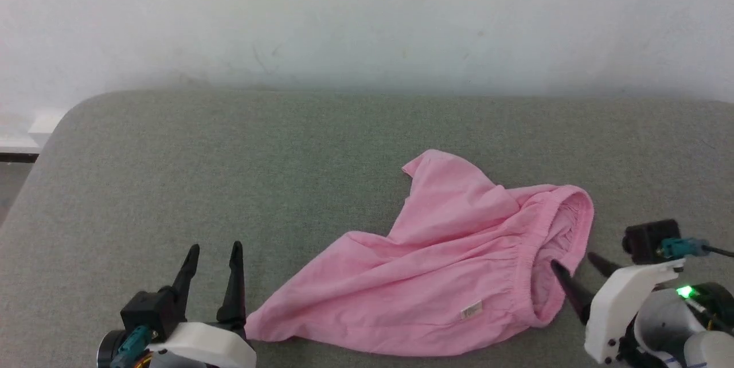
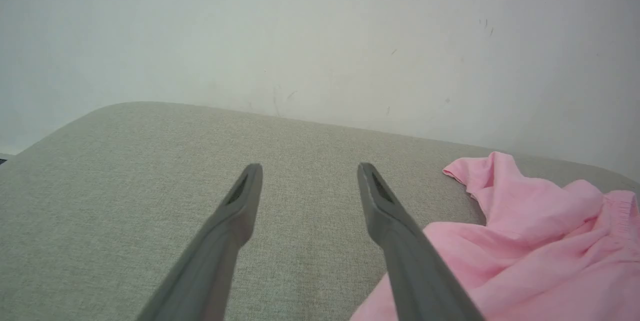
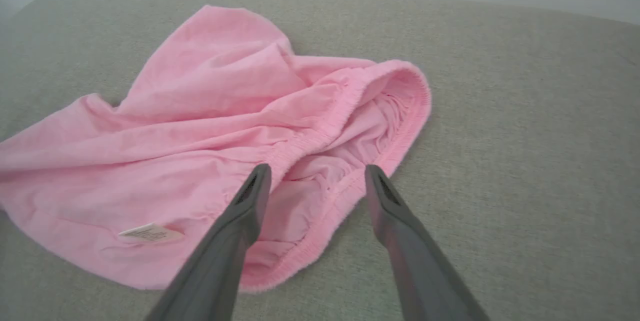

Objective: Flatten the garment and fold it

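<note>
Where poised at the near right rim of the cloth, found the right gripper (image 1: 572, 259) with two long dark fingers (image 3: 225, 251) spread wide and nothing pinched between them. Noted one fingertip over the inside of the gathered elastic edge (image 3: 410, 91) and the other at its outer rim, over bare cushion. Could not tell contact with the cloth from a mere hover.

Saw the light pink, thin, soft cloth garment (image 1: 436, 276) lying crumpled, right of centre, on the grey-green woven fabric cushion (image 1: 172, 156). Noted the gathered opening gaping toward that gripper, one hemmed flap (image 1: 436, 170) reaching toward the far side and a pointed corner (image 1: 269, 319) stretching leftward. Spotted a small white tag (image 1: 471, 310) on the near part of the cloth, left of the right gripper's fingers.

Found the left gripper (image 1: 215, 247) at the lower left, likewise spread wide and empty above bare cushion, with the pointed corner just beside its right finger. Registered a pale, scuffed wall (image 1: 344, 12) behind the cushion's far edge.
</note>
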Robot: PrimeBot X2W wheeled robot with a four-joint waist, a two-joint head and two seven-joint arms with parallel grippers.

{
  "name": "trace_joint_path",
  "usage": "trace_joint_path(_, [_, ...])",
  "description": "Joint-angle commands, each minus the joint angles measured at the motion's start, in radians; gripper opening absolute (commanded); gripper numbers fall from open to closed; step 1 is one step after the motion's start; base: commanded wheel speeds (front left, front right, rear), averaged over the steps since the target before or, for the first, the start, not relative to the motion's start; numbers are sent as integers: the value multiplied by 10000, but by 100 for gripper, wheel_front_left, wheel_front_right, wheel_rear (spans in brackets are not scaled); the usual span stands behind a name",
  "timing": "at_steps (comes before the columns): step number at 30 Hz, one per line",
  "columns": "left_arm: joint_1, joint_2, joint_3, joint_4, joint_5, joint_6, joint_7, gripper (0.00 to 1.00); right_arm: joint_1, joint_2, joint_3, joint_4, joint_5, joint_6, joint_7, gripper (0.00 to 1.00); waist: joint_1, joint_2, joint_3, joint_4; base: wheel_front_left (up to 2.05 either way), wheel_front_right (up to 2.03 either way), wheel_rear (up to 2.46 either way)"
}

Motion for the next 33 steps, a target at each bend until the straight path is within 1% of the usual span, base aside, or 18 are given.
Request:
trace_joint_path(1, [94, 57, 9, 25, 48, 25, -7, 100, 237, 64, 168, -348, 81, -9, 524, 100, 2, 0, -79, -58, 0, 0, 0])
trace_joint_path(3, [98, 61, -19, 14, 35, 33, 19, 100, 414, 182, 384, -868, 210, -9, 1304, 100, 2, 0, -67, -49, 0, 0, 0])
trace_joint_path(5, [71, 49, -66, 5, 24, 24, 33, 100, 477, 207, 627, -1140, 209, -9, 2001, 100, 2, 0, -17, -16, 0, 0, 0])
trace_joint_path(9, [-44, 1, -167, 20, -4, -17, 29, 100, 256, 315, 991, -1147, 85, -9, 2656, 100, 2, 0, 169, 66, 0, 0, 0])
trace_joint_path(15, [-191, -78, -252, 137, -47, -73, 5, 100, -5, 346, 1078, -161, -418, -9, 3088, 100, 2, 0, 438, 132, 0, 0, 0])
trace_joint_path(21, [-231, -116, -219, 244, -102, -95, -19, 100, 479, 518, 368, 786, -967, -9, 3250, 100, 2, 0, 582, 105, 0, 0, 0])
trace_joint_path(24, [-264, -110, -238, 309, -95, -124, -26, 100, 914, 798, -116, 973, -1091, -9, 3181, 100, 2, 0, 616, 125, 0, 0, 0])
trace_joint_path(28, [-274, -38, -327, 445, -76, -172, 47, 100, 1329, 1126, -218, 1192, -1119, -9, 3313, 100, 2, 0, 677, 85, 0, 0, 0])
trace_joint_path(29, [-282, -10, -367, 481, -78, -204, 120, 100, 1371, 1224, -211, 1258, -1042, -9, 3372, 49, 2, 0, 687, 78, 0, 0, 0])
trace_joint_path(30, [-292, 18, -411, 518, -87, -240, 220, 100, 1387, 1281, -179, 1301, -998, -9, 3411, 21, 2, 0, 689, 76, 0, 0, 0])
trace_joint_path(31, [-302, 51, -463, 553, -103, -289, 360, 100, 1387, 1318, -131, 1322, -961, -9, 3424, 0, 2, 0, 690, 79, 0, 0, 0])
trace_joint_path(33, [-320, 144, -596, 580, -168, -420, 810, 100, 1338, 1390, -73, 1242, -848, -9, 3330, 0, 2, 0, 675, 87, 0, 0, 0])
